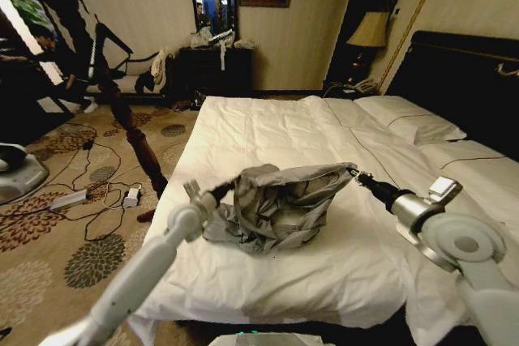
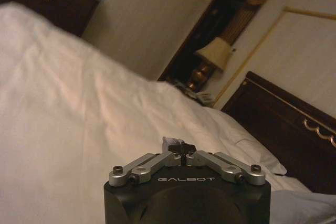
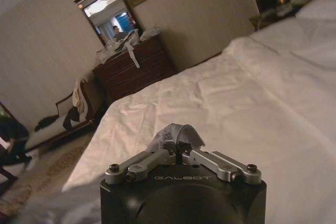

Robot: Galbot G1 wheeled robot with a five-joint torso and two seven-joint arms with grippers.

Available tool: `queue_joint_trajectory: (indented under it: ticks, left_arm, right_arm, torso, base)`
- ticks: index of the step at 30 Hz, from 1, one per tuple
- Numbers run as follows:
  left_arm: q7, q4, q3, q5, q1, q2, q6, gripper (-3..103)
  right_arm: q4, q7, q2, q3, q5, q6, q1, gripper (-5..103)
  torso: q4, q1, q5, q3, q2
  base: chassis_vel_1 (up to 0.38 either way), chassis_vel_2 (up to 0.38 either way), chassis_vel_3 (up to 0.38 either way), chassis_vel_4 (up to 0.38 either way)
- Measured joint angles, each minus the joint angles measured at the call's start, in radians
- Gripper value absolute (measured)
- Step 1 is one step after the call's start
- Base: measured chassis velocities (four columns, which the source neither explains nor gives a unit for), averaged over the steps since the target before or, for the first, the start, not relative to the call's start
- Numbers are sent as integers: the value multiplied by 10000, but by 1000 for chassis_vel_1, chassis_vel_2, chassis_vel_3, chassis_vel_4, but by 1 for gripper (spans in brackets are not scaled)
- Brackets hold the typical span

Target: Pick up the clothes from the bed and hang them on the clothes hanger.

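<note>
Two grippers are engaged on the shirt. From my remote station, the left gripper point(image 1: 220, 191) has its jaws pinched together on one edge of the clothes point(image 1: 276, 204), with a scrap of pale fabric caught at its tips in the left wrist view point(image 2: 177, 148). The right gripper point(image 1: 353, 173) is likewise clamped on the opposite edge, a grey fold bunched between its tips point(image 3: 176, 136). The shirt sags between them, its lower part resting on the duvet near the foot of the bed point(image 1: 268, 127).

Handling judgement: thin, limp, light cloth; it will drape and slide, so grips near the shoulder seams or collar should serve best. Surface heavily creased, matte grey.

Beyond: smooth white duvet, piped pillows point(image 1: 409, 123), dark glossy headboard point(image 1: 462, 79), and a dark dresser point(image 1: 215, 70) at the far wall.
</note>
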State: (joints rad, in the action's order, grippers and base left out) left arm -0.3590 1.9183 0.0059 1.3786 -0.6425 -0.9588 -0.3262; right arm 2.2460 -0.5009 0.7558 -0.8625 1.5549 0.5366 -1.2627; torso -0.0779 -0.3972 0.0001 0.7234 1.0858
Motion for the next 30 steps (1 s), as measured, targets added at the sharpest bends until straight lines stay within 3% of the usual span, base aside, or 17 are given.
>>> queue_joint_trajectory:
  ticks: [4, 7, 13, 19, 22, 27, 30]
  left_arm:
    - [-85, -102, 352, 156, 1274, 288, -105, 0]
    - [-188, -491, 682, 566, 3006, 395, -274, 0]
    - [-222, -1588, 1452, 1039, 5379, 238, -445, 0]
    - [-374, -2216, 1904, 1452, 7344, -18, -609, 0]
    - [-458, -2044, 1981, 1951, 8072, 232, -755, 0]
    - [-487, -1325, 2220, 2643, 9085, 1249, -818, 0]
    - [-613, -775, 2081, 2871, 9191, 1656, -828, 0]
  right_arm:
    - [-348, 258, -739, 245, -525, -92, 461, 0]
    - [-841, 555, -1525, 537, -932, -98, 1118, 0]
    - [-1712, 834, -2768, 1536, -984, -188, 2784, 0]
    - [-2649, 1279, -3579, 2043, -787, -386, 4345, 0]
    - [-2858, 1595, -4168, 1609, -606, -434, 4449, 0]
    - [-2446, 2067, -5677, -145, 417, -632, 3709, 0]
    - [-1920, 1979, -5947, -602, 967, -648, 3580, 0]
  torso:
    - [3, -1, -2, 1, 0]
    - [-2, -1, 1, 0, 0]
    - [3, -3, -4, 2, -1]
    - [-2, -5, 6, 2, -1]
    - [-1, -6, 8, 2, -3]
    - [1, 3, -4, -3, 2]
    - [-1, -2, -3, -1, 0]
  base:
    - [0, 0, 0, 0]
    - [0, 0, 0, 0]
    - [0, 0, 0, 0]
    - [0, 0, 0, 0]
    - [0, 0, 0, 0]
    - [0, 0, 0, 0]
    - [0, 0, 0, 0]
